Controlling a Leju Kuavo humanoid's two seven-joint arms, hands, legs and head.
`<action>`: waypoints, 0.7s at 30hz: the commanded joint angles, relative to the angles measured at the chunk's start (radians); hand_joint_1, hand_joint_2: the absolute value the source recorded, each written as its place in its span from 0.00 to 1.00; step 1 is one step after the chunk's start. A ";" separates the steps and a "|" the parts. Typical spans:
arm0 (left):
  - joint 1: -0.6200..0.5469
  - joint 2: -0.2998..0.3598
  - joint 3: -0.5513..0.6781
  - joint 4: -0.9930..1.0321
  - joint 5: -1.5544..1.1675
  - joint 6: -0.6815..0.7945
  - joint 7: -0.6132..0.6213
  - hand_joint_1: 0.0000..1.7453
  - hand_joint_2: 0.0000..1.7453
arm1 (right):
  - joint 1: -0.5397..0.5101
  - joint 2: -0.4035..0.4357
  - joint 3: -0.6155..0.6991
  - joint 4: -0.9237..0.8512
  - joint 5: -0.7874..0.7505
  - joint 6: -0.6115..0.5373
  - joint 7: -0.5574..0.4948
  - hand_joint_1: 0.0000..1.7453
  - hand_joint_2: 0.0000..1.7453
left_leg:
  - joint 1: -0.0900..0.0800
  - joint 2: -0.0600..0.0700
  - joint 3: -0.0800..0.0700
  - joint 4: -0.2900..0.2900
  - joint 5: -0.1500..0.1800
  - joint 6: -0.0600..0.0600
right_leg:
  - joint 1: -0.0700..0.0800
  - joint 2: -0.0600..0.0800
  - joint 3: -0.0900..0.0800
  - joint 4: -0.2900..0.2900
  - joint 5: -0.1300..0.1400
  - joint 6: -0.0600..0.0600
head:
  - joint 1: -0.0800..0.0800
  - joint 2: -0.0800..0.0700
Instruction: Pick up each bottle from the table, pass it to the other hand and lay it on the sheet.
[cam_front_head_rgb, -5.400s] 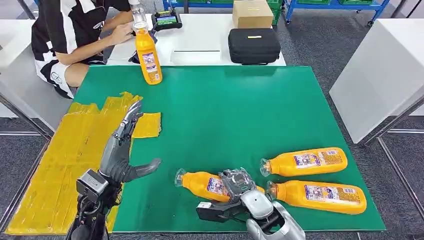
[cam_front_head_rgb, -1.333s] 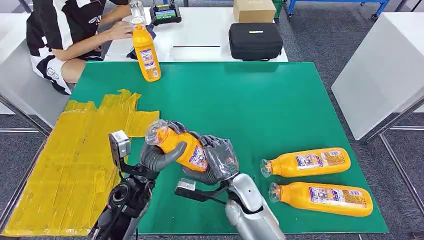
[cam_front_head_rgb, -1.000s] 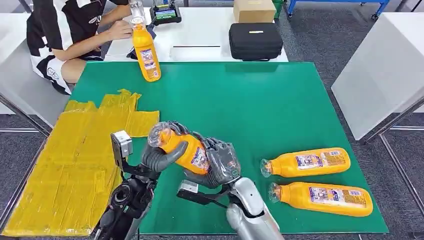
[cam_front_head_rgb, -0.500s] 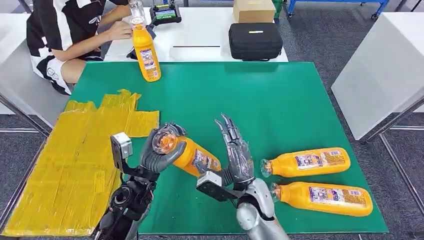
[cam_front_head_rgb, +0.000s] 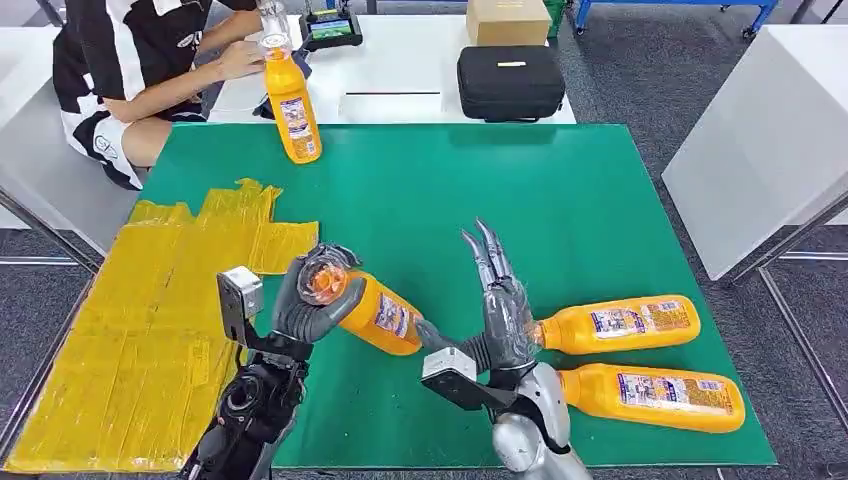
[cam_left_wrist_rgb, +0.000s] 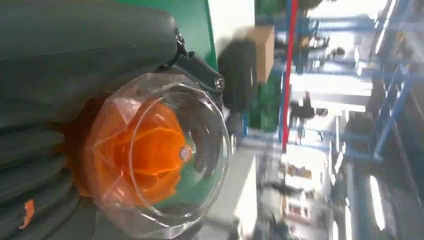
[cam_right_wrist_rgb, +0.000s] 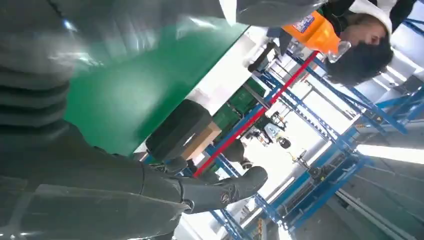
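My left hand (cam_front_head_rgb: 310, 305) grips an orange juice bottle (cam_front_head_rgb: 375, 314) near its clear cap (cam_left_wrist_rgb: 155, 152), tilted above the green mat (cam_front_head_rgb: 440, 190) beside the yellow sheet (cam_front_head_rgb: 130, 320). My right hand (cam_front_head_rgb: 495, 310) stands open just right of it, fingers straight up, apart from the bottle. Two more orange bottles lie on the mat to the right, one (cam_front_head_rgb: 615, 325) behind the other (cam_front_head_rgb: 645, 397). A fourth orange bottle (cam_front_head_rgb: 291, 105) stands upright at the mat's far left corner.
A person (cam_front_head_rgb: 130, 70) sits at the far left beside the upright bottle, one hand by its cap. A black case (cam_front_head_rgb: 510, 83) and a cardboard box (cam_front_head_rgb: 507, 21) rest on the white table behind. A white table (cam_front_head_rgb: 770, 130) stands at the right.
My right hand let go of the bottle, opened and drew back to the right. The left hand now holds the bottle alone, raised off the mat.
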 joint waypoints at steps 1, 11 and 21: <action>-0.029 0.014 0.042 0.009 -0.073 0.084 -0.016 1.00 1.00 | 0.003 -0.030 0.001 -0.031 -0.005 -0.009 -0.005 0.00 1.00 | 0.001 0.000 0.003 0.000 -0.002 -0.003 | 0.001 -0.002 0.004 0.000 -0.002 0.000 | 0.000 0.000; -0.045 0.014 0.097 -0.062 -0.208 0.279 -0.061 1.00 1.00 | -0.003 -0.034 0.000 -0.019 -0.016 -0.027 -0.010 0.00 1.00 | 0.001 0.001 0.001 0.000 -0.001 -0.002 | 0.001 0.000 0.002 0.000 0.000 0.000 | 0.000 0.000; -0.055 0.007 0.085 -0.044 -0.342 0.433 -0.104 1.00 1.00 | 0.026 -0.033 -0.008 -0.046 -0.002 -0.041 -0.007 0.00 1.00 | 0.001 0.000 0.004 0.000 -0.002 -0.004 | 0.001 -0.002 0.005 -0.001 -0.002 0.000 | 0.000 0.000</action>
